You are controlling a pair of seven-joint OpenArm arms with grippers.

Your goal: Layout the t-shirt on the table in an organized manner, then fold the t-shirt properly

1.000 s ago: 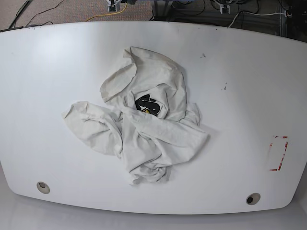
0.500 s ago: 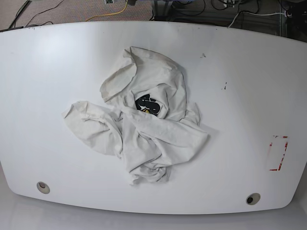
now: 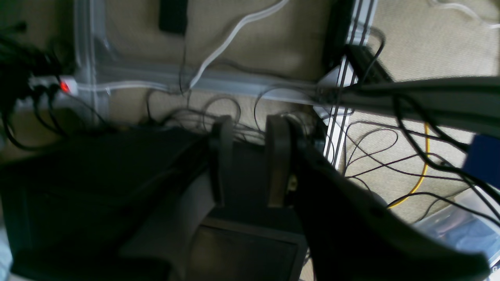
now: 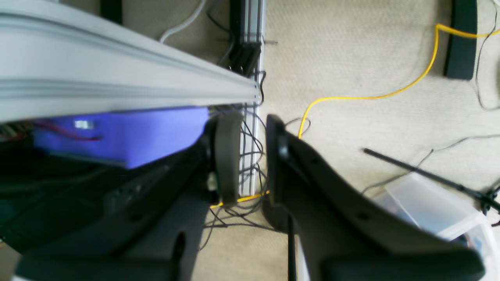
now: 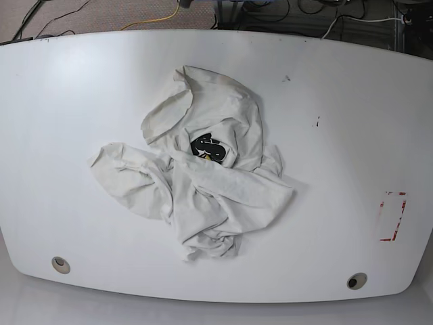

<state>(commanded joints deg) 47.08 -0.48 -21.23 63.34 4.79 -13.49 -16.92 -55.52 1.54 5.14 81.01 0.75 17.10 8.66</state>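
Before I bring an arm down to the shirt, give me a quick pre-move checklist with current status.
1. t-shirt on table, away from edges: ok.
2. Shirt laid flat: not ok, crumpled in a heap.
3. Left gripper empty, jaws slightly apart: ok.
4. Right gripper empty, jaws slightly apart: ok.
5. Arms over the table: not ok, both wrist views show floor and cables.
6. Graphic facing up: cannot tell, only a bit of black print shows.

Neither arm appears in the base view. In the left wrist view, the left claw (image 3: 250, 164) has its two dark fingers upright and parallel, a narrow gap between them, nothing held. In the right wrist view, the right claw (image 4: 250, 156) shows the same pose: fingers slightly parted and empty.
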